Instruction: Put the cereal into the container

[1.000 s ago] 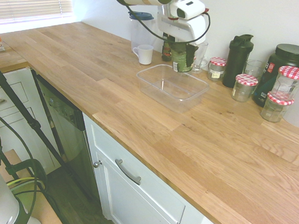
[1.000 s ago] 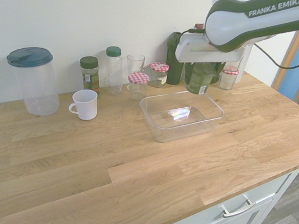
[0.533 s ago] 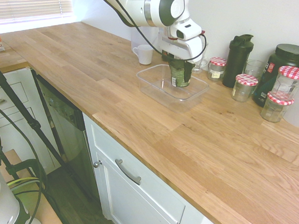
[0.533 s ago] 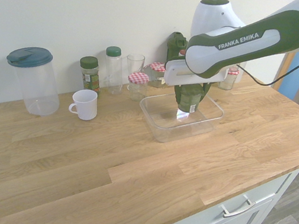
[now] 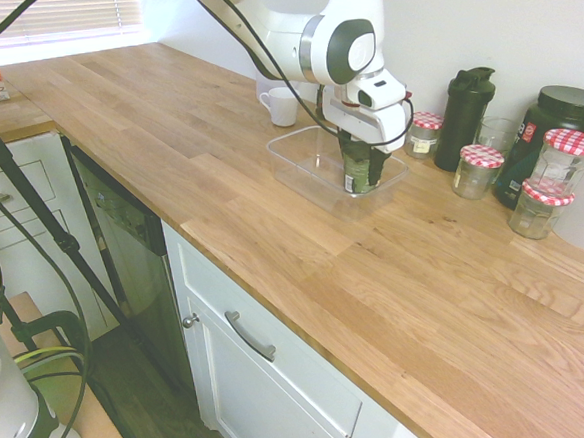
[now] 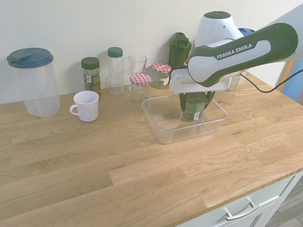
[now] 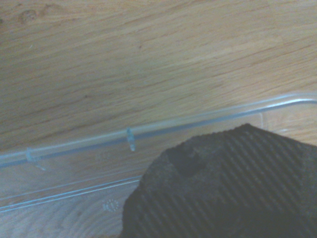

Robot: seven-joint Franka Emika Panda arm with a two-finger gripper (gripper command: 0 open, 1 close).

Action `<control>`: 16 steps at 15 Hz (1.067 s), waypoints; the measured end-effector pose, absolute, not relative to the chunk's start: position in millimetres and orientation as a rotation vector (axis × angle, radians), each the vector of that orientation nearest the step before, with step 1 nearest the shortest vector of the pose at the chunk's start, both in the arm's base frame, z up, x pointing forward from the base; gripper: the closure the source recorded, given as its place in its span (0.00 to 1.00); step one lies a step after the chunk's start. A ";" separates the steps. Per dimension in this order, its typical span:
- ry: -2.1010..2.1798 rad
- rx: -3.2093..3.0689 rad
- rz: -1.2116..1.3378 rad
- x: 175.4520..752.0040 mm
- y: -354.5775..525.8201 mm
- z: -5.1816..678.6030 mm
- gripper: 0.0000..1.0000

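Clamps with the gripper's point(image 6: 195, 104) 2 jaws on the cereal point(image 6: 195, 110), within the container's point(image 6: 159, 128) walls. Bears a pale label point(image 6: 196, 116), too small to read. Reads "FRANKA EMIKA" along the arm point(image 6: 234, 50), angling down to the wrist.

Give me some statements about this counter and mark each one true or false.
The cereal tub is between the gripper's jaws. True.
The cereal stands out on the bare wood, away from the container. False: it is within the rim of the clear container.
The white mug is inside the container. False: it stands on the counter beside it.
The tall pitcher has a blue lid. True.
The jar lids with checks are green. False: they are red and white.
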State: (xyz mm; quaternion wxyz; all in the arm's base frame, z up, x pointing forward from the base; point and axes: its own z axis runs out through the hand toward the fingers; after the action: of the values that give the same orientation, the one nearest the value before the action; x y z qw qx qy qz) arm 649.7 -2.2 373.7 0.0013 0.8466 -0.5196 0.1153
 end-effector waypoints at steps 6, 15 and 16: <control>-1.627 2.678 0.334 649.8 -10.3 369.8 0.00; -1.529 2.732 0.283 621.2 -6.7 371.6 0.00; -1.519 2.742 0.283 608.1 -5.1 384.0 0.00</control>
State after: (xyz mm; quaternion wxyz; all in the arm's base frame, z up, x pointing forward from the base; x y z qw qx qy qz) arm 608.1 -5.1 384.0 -0.0027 0.8712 -0.4825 0.0900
